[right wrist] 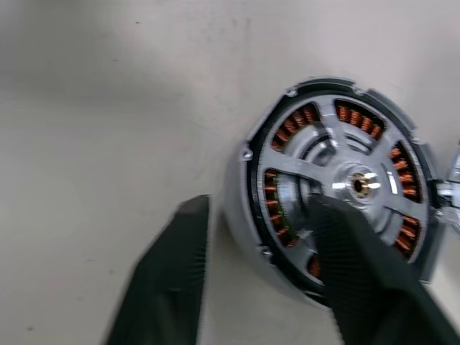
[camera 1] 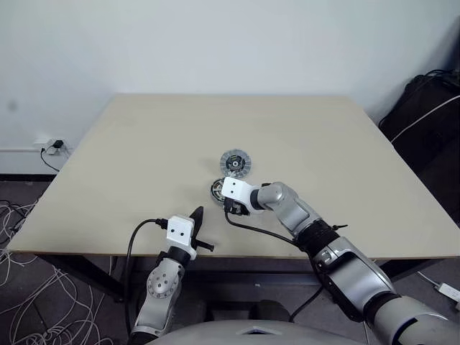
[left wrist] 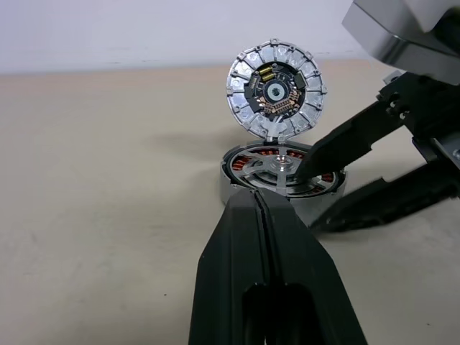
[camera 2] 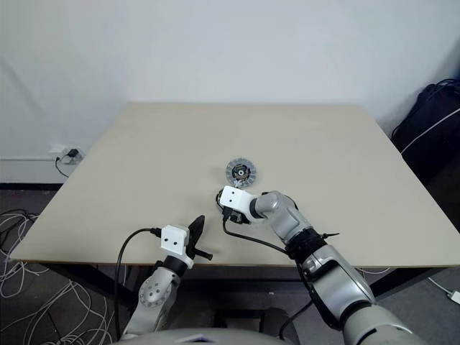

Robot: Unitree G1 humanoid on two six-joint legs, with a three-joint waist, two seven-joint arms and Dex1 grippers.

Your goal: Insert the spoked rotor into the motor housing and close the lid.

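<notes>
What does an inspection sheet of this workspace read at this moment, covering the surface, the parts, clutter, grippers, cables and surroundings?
Surface: beige table, bare apart from the parts.
Parts: spoked rotor sits inside the motor housing, copper windings showing between spokes; lid stands tilted up behind it, ribbed face to the front, not yet fitted.
Clutter: nothing seen.
Grippers: right gripper open, one finger over the rotor, the other outside the housing wall; left gripper shut, near the table's front edge, holding nothing.
Cables: loose white wires on the floor at left.
Surroundings: white wall, wall socket, dark bag at right.

Spoked rotor in motor housing, lid behind.
</notes>
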